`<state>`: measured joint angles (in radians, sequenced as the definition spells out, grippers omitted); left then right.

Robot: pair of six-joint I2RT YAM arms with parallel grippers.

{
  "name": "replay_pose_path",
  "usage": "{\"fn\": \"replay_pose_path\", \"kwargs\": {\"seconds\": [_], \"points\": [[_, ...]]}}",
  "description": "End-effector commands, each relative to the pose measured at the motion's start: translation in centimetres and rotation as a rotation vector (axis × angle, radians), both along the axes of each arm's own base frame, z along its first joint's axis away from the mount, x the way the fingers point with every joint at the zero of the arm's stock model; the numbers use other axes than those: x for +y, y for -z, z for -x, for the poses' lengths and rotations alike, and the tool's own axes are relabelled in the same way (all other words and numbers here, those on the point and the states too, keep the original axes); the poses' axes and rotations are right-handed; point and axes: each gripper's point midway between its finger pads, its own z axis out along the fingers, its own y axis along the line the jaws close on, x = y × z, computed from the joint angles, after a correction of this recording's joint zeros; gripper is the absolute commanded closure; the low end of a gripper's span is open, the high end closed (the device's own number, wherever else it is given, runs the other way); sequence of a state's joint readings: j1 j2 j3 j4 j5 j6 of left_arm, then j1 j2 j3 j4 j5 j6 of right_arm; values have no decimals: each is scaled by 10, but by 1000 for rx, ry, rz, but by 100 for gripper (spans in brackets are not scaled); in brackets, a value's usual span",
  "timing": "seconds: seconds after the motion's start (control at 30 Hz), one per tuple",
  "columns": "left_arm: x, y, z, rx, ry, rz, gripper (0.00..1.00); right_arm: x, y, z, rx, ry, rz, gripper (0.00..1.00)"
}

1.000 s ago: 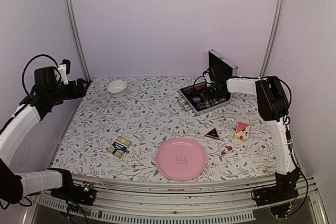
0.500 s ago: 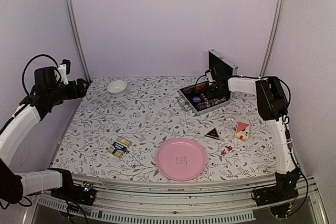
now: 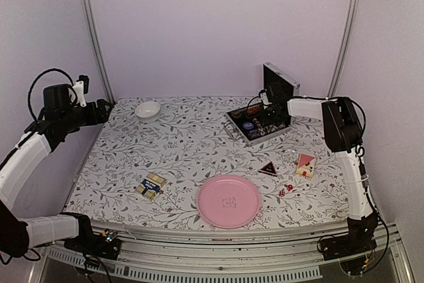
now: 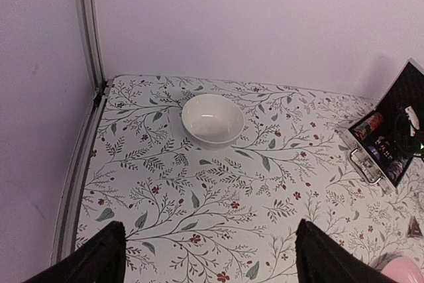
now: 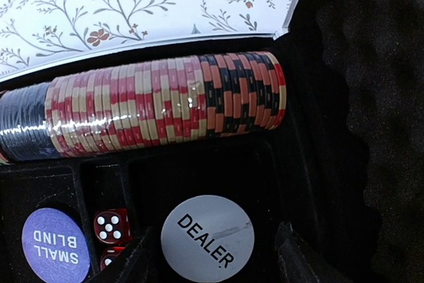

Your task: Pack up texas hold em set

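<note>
Right gripper [image 5: 212, 260] open inside the case [image 3: 281, 83]; left gripper [image 4: 209, 246] open above the table [image 3: 192, 144].
My right fingers [image 5: 129, 266] stand apart on either side of a silver disc [image 5: 207, 238] marked "DEALER", with a gap on each side. Left of it in the black lining sit red dice [image 5: 110, 225], then a purple disc [image 5: 55, 244] marked "SMALL BLIND". Beyond them lies a chip row [image 5: 165, 106], mostly red and cream, black at its left end. The case stands open, lid upright, at the far right of the floral-print table. Outside it are a red deck [image 3: 305, 164], a black triangle [image 3: 268, 168], a blue deck [image 3: 151, 185], a pink plate [image 3: 228, 201] and a white bowl [image 4: 212, 118]. The walls are plain lilac with metal posts. My right forearm reaches left from a raised elbow. My left arm is held high at the left edge, fingers wide apart, facing the bowl.
</note>
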<state>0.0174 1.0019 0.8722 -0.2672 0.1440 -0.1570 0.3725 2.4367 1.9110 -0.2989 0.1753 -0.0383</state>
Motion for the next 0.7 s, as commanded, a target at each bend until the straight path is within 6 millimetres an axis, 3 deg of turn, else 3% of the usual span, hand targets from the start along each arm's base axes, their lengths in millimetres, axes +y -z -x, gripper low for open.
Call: {"fn": "replay_pose_path", "kwargs": {"seconds": [0.0,0.27,0.33,0.5,0.67], "points": [[4,2,-1,-6,-8,-13,12,2,-9,-7,-17,2,-19,37],[5,1,-1,-7,-13,-16,12,12,-51,-3,-54,-23,-88,37],[6,0,0,-11,-22,-20,12,19,-79,0,-90,-45,-125,36],[9,-4,2,-25,-37,-27,12,48,-108,14,-125,-121,-150,34],[8,-2,0,-19,-32,-26,12,86,-115,35,-117,-222,-176,33]]}}
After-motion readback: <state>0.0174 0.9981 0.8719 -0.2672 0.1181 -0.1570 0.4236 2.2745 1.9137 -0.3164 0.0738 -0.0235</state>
